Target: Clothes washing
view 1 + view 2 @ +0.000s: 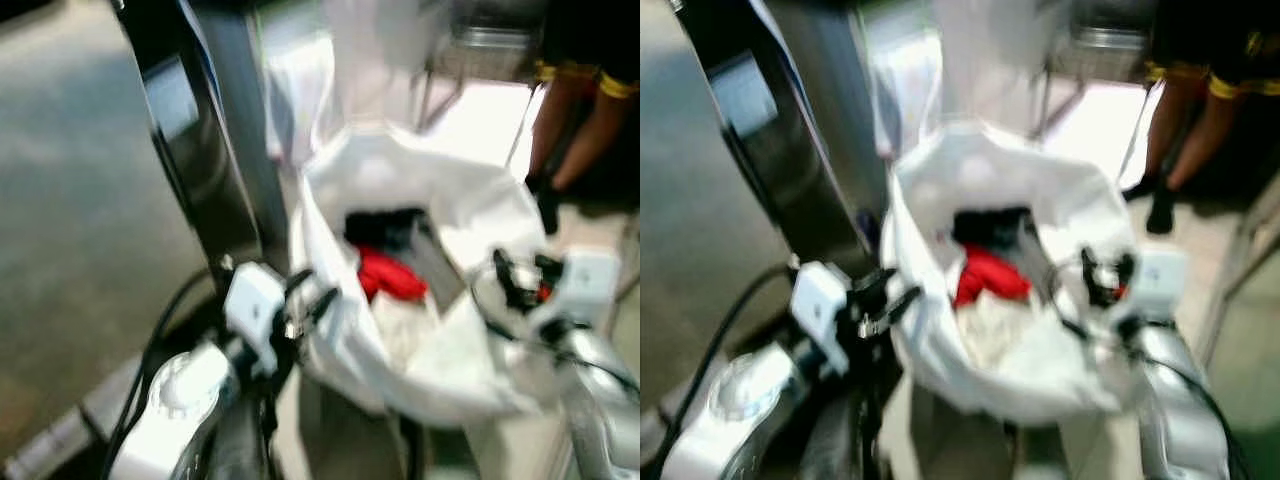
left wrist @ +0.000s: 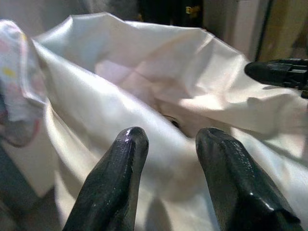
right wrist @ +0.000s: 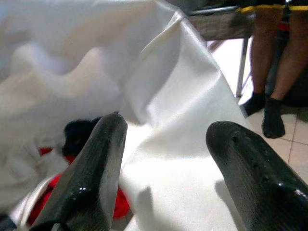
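Observation:
A white laundry bag stands open in front of me, blurred. Inside lie a red garment, a black one and pale cloth. My left gripper is at the bag's left wall; in the left wrist view its fingers stand apart, open, with the shiny fabric just beyond them. My right gripper is at the bag's right rim. In the right wrist view it is wide open with the rim fabric between its fingers, the red garment below.
A tall dark appliance stands close on the left, with a broad grey panel. A person's legs in dark socks stand at the back right beside a metal-legged table. A patterned cloth hangs near the left gripper.

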Robot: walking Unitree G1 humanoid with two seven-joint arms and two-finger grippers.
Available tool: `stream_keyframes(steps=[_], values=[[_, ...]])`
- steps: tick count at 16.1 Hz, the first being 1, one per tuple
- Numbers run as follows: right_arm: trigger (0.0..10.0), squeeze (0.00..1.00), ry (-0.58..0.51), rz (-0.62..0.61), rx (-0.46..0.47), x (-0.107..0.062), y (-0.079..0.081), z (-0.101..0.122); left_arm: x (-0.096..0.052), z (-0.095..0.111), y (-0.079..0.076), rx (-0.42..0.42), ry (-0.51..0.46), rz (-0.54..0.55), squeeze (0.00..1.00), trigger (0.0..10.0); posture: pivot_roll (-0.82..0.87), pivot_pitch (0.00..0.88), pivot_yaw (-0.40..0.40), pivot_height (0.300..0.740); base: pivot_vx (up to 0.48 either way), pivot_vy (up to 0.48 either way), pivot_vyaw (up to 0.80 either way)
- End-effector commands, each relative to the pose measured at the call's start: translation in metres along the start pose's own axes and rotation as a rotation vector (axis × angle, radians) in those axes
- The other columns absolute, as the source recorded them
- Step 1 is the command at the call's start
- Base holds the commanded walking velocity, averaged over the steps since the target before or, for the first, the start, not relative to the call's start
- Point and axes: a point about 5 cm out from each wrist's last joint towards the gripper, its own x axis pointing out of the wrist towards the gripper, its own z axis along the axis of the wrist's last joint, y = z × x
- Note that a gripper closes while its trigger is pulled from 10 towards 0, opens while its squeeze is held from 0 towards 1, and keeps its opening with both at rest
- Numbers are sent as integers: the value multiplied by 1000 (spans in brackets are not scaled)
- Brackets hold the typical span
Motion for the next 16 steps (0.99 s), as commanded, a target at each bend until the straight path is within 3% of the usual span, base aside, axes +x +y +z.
stream_keyframes(steps=[1, 6, 11, 16], values=[[10000, 0, -12, 60, 12, 4, 17, 3, -6, -3, 7, 13, 28, 26, 0, 10000, -32, 45, 84, 538, 0, 0, 0], [10000, 0, 12, 70, -13, 5, 17, -3, -8, -13, 7, 47, 104, 34, 0, 10000, -29, 46, 86, 538, 0, 0, 0], [10000, 0, 24, 106, -119, 7, 26, -9, -10, -20, 14, 80, 161, 91, 0, 10000, -25, 56, 82, 538, 0, 0, 0], [10000, 0, 40, 101, -116, 6, 28, -14, -11, -21, 12, 75, 171, 79, 0, 10000, -22, 61, 82, 538, 0, 0, 763]])
